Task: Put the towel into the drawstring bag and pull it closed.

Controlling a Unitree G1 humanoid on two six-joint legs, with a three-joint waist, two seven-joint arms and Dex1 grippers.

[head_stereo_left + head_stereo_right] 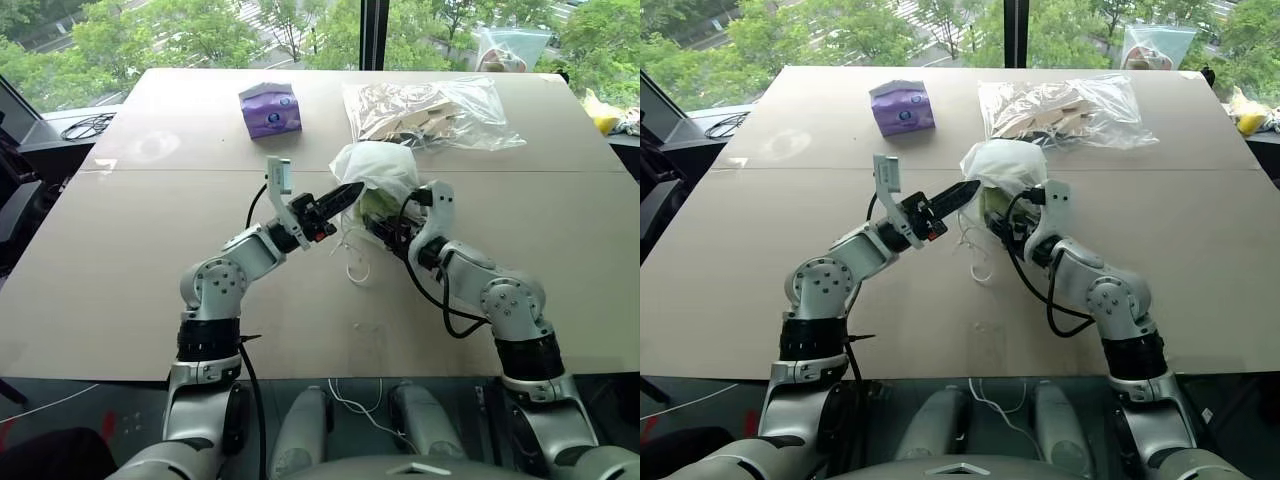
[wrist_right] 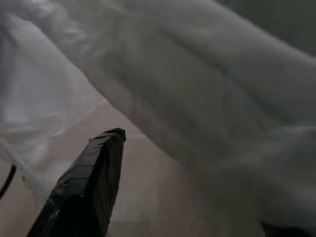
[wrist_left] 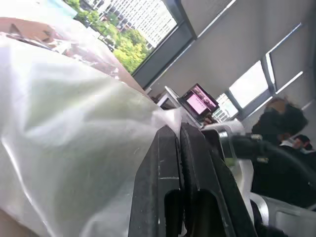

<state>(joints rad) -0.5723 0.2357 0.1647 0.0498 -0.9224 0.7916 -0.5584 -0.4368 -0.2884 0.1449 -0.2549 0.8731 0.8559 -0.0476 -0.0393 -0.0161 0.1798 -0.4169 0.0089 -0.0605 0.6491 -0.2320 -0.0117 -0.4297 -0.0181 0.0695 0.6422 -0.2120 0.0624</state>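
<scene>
The white drawstring bag (image 1: pixel 378 168) is bunched up in the middle of the table, and its thin cords (image 1: pixel 355 258) trail in loops toward me. A light green towel (image 1: pixel 376 205) shows through the bag's lower fabric. My left gripper (image 1: pixel 352 192) reaches the bag from the left and is shut, with its fingertips (image 3: pixel 170 143) pinching the bag's white fabric (image 3: pixel 74 123). My right gripper (image 1: pixel 378 224) comes in low from the right at the bag's underside. Its jaws are open, one black finger (image 2: pixel 91 182) lying against the loose fabric (image 2: pixel 207 98), with nothing gripped.
A purple tissue box (image 1: pixel 270 110) stands at the back left. A clear plastic bag (image 1: pixel 430 110) with beige contents lies at the back, just behind the drawstring bag. A second clear bag (image 1: pixel 505 48) and a yellow object (image 1: pixel 602 112) sit at the far right edge.
</scene>
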